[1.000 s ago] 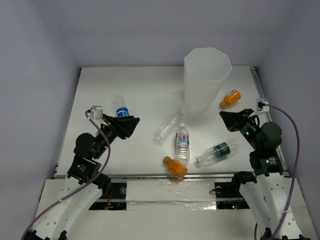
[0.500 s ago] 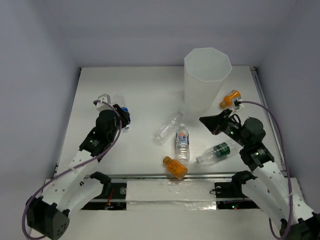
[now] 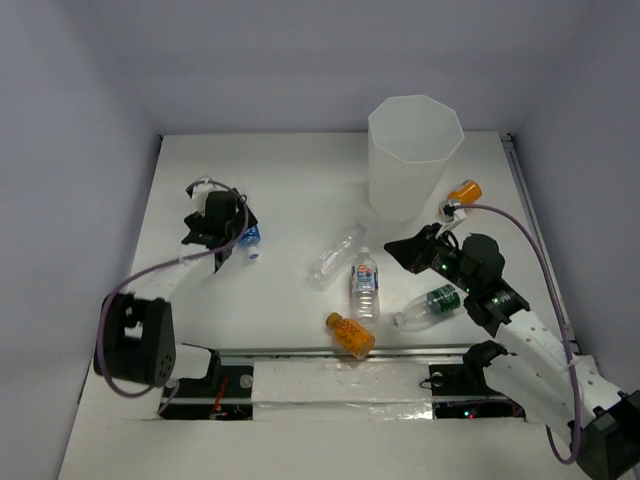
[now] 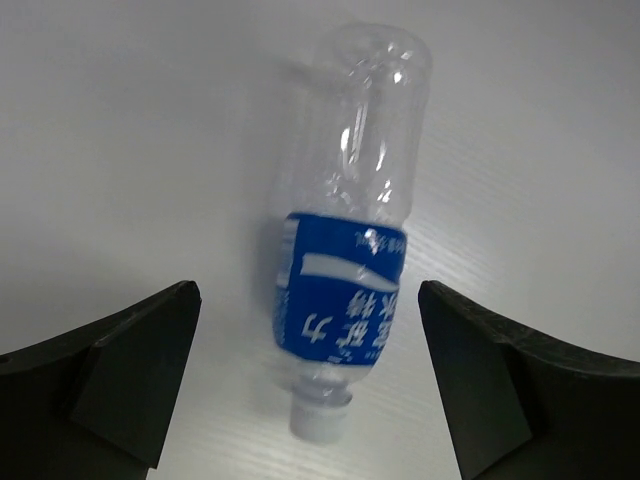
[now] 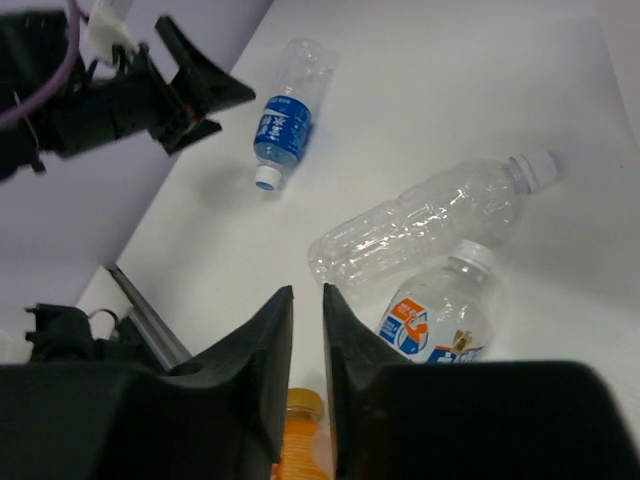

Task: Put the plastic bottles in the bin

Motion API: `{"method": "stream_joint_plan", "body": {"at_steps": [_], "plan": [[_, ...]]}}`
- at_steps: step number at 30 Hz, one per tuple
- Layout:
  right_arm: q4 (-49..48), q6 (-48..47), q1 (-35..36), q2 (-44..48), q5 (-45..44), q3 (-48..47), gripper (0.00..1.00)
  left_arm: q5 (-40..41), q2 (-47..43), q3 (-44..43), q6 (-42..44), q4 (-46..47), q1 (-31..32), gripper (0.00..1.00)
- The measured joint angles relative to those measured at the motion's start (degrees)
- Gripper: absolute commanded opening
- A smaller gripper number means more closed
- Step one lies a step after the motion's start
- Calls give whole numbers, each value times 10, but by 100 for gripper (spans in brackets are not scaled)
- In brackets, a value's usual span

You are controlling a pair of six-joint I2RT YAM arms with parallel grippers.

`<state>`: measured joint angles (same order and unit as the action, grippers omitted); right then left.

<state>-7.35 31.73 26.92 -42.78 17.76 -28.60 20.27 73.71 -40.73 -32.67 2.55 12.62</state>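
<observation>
A clear bottle with a blue label lies on the white table, cap toward me, between the wide-apart fingers of my open left gripper; neither finger touches it. From above, the left gripper hovers at that blue-labelled bottle. My right gripper hangs empty over the table's middle, its jaws all but shut with a thin slit. Below it lie a plain clear bottle, a blue-and-orange-labelled bottle and a short orange bottle. The white bin stands upright at the back.
A green-labelled bottle lies on its side right of the centre. A second orange bottle rests beside the bin's right wall. The table's metal front rail runs along the near edge.
The left arm swung out to the far left over the blue-labelled bottle and its jaws spread wide. The right arm reached leftward toward the table's middle.
</observation>
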Motion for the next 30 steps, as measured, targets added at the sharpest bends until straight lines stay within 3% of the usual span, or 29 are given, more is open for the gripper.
{"method": "stream_joint_plan", "body": {"at_steps": [2,5,14,20,24,30], "plan": [[-8,-3,4,-3,0,5,40,-9,55,-48,14,0,-2,90],[-12,-7,9,-6,0,10,49,-17,136,-129,37,3,-5,90],[-22,-9,9,-8,2,23,52,-10,308,-251,80,-11,-15,84],[-28,-9,9,-11,3,24,54,-8,360,-278,96,-38,-23,56],[-32,-8,9,-21,4,24,65,-9,376,-309,102,-44,-25,24],[-34,-8,13,-30,4,24,66,-26,359,-312,99,-45,-25,19]]}}
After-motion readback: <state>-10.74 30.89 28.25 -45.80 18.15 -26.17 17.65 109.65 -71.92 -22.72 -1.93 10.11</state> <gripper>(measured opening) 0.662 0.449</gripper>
